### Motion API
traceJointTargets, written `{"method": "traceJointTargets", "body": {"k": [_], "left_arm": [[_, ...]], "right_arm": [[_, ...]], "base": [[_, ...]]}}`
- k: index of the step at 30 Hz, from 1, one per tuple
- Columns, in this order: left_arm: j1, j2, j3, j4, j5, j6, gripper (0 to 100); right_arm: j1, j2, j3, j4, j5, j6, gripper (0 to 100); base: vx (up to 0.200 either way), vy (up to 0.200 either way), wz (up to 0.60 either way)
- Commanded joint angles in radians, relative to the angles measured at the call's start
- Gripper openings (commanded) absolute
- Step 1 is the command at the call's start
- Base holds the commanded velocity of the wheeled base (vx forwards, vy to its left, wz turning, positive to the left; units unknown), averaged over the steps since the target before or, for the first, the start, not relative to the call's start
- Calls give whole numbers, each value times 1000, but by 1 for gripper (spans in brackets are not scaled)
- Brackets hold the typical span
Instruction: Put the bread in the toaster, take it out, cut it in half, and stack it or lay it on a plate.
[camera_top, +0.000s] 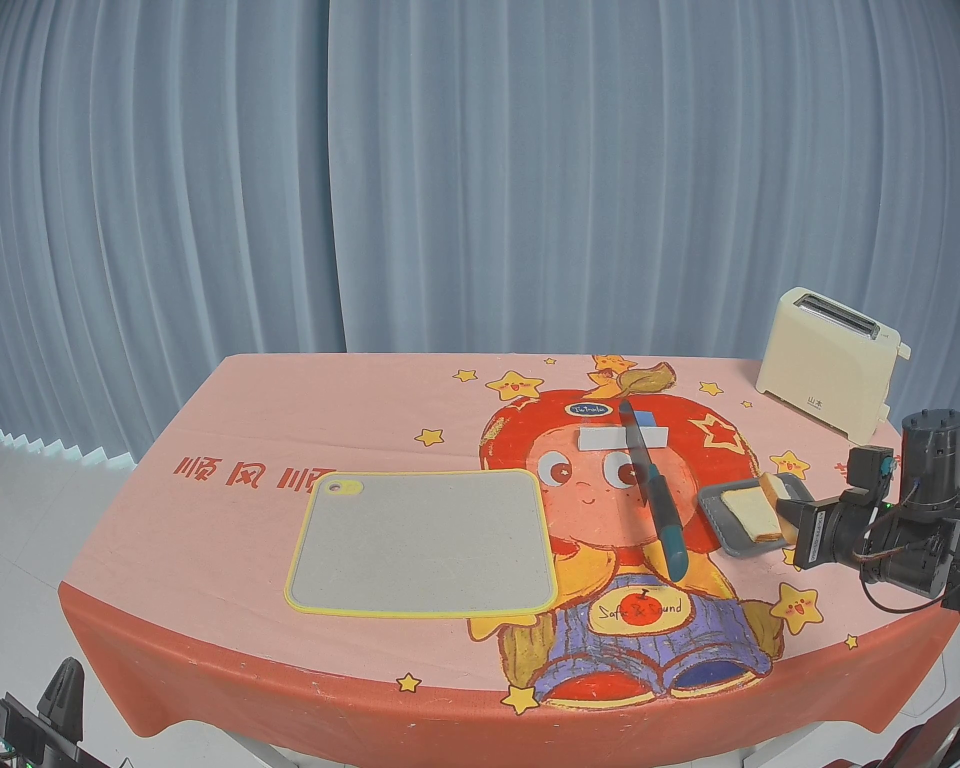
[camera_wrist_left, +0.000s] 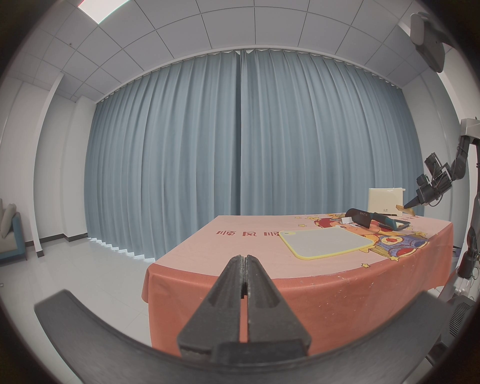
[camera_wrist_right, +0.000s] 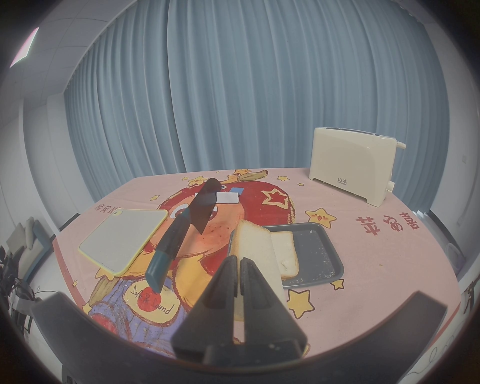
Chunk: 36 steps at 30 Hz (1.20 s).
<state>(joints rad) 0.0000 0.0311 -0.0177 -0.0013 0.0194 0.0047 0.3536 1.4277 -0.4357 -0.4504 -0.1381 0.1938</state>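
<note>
My right gripper (camera_wrist_right: 239, 267): clamped on a bread slice (camera_wrist_right: 252, 245), which stands on edge by the tray (camera_wrist_right: 316, 256) rim.
Tray: 3 o'clock on the table (camera_top: 300, 420); another slice (camera_wrist_right: 286, 252) flat inside.
Toaster (camera_top: 830, 365): 2 o'clock.
My left gripper (camera_wrist_left: 245, 290): jaws pressed together, empty, off the table at 8 o'clock.

held slice (camera_wrist_right: 254, 244): lower edge hidden behind the right gripper (camera_wrist_right: 239, 262).
tray (camera_wrist_right: 320, 252): near corner covered by that slice.
toaster (camera_top: 828, 362): slot interior cannot be seen.
</note>
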Motion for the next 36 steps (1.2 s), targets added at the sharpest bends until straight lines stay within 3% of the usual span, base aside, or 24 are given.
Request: {"method": "traceJointTargets", "body": {"k": [1, 5, 11, 14, 36], "left_arm": [[2, 1, 18, 0, 1, 0, 0], [0, 1, 18, 0, -1, 0, 0], [2, 1, 18, 0, 1, 0, 0], [2, 0, 18, 0, -1, 0, 0], [2, 1, 18, 0, -1, 0, 0]], "right_arm": [[-1, 0, -6, -1, 0, -1, 0], [1, 5, -32, -1, 0, -7, 0], [-7, 40, -124, 1, -3, -79, 0], [-27, 63, -175, 10, -6, -85, 0], [-48, 89, -129, -1, -5, -85, 0]], "base": [[0, 0, 0], [0, 0, 0], [0, 0, 0], [0, 0, 0], [0, 0, 0]]}}
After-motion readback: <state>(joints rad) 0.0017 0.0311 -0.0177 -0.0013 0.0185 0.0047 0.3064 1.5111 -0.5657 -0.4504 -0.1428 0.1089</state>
